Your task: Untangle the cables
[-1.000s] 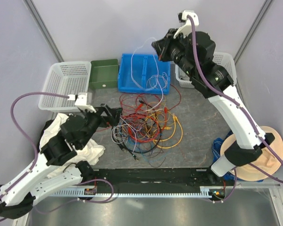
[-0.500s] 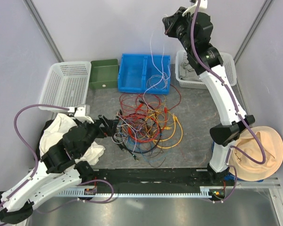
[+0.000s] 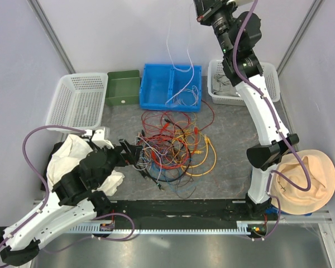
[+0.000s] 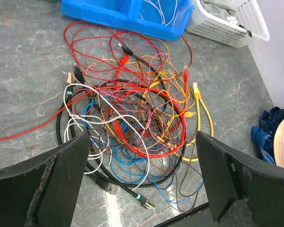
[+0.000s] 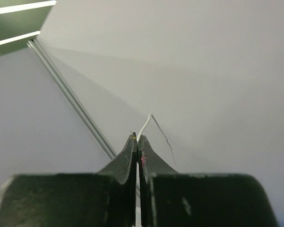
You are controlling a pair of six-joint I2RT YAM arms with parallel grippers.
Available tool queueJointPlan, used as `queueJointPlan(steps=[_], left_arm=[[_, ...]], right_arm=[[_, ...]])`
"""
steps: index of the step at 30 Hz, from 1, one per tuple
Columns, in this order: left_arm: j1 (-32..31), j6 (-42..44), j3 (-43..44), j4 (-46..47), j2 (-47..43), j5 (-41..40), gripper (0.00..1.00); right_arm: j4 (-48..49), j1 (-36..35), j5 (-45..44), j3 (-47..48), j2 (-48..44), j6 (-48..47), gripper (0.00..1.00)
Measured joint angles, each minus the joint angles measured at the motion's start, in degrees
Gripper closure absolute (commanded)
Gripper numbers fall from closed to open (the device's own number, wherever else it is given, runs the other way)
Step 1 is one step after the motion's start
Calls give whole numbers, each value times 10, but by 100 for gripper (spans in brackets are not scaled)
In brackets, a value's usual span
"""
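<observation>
A tangle of cables (image 3: 173,148) in red, orange, yellow, white, blue and black lies mid-table; it also fills the left wrist view (image 4: 137,118). My right gripper (image 5: 137,137) is raised high at the top of the top view (image 3: 204,10), shut on a thin white cable (image 5: 144,125). White cable strands (image 3: 181,72) hang from it down into the blue bin (image 3: 156,95). My left gripper (image 4: 142,156) is open and empty, well above the left side of the tangle (image 3: 131,153).
A blue bin, a green box (image 3: 123,87) and a white basket (image 3: 78,100) stand at the back left. Another white basket (image 3: 268,75) is at the back right. White cloth (image 3: 67,156) lies by the left arm; a straw hat (image 3: 310,184) and blue cloth (image 4: 270,125) at right.
My right gripper has risen and moved back, lifting the white cable so its strands hang over the blue bin. The left arm has shifted slightly nearer.
</observation>
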State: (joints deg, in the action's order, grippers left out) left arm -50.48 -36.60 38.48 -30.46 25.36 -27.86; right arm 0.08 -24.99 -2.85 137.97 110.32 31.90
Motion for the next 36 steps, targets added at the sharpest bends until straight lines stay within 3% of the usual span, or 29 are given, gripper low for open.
queueJointPlan(steps=[18, 36], left_arm=[[0, -46, -14, -2, 14, 40, 0], [0, -50, -26, -3, 12, 42, 0]], right_arm=[[64, 2, 1, -7, -50, 15, 100], [63, 5, -23, -37, 26, -14, 100]])
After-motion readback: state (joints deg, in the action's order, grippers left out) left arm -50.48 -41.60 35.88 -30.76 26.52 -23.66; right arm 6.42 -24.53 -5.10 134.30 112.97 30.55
